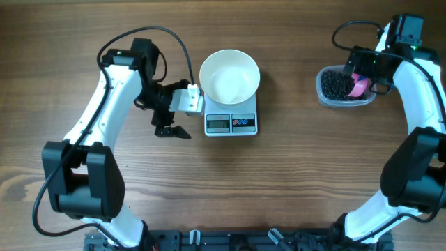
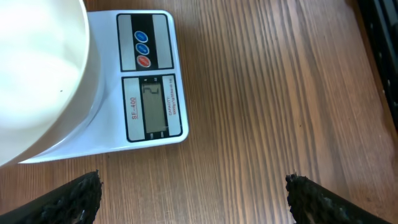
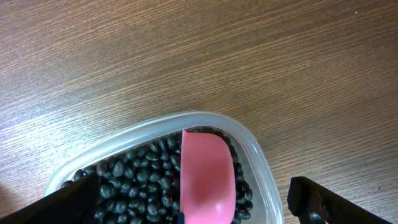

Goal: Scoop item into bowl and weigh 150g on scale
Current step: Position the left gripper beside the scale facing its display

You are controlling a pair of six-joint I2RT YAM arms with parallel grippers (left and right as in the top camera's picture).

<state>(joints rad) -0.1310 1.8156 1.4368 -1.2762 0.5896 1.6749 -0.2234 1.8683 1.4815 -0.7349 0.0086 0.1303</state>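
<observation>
Beans: loose black heap inside the clear plastic tub, well to the right of the scale, a bit further back on the table. Pink scoop lies in the tub on top of the beans, bowl end toward the tub's far rim, handle end cut off at the bottom of the right wrist view.

White bowl sits on the scale's platform, covering its back part. The front strip with the grey display and round buttons is uncovered. Buttons: two blue, one red. Display shows one digit, maybe a 2, too faint to be sure.

Right fingers are over the tub, well right of the scale, spread wide apart, one at each lower corner of the wrist view with the scoop between them. Nothing clamped; contact with the scoop handle can't be told as it is out of frame.

Left fingers are just left of the scale, near its front corner, pointing toward it, spread wide with bare table between them, gripping nothing, clear of both scale and bowl.
</observation>
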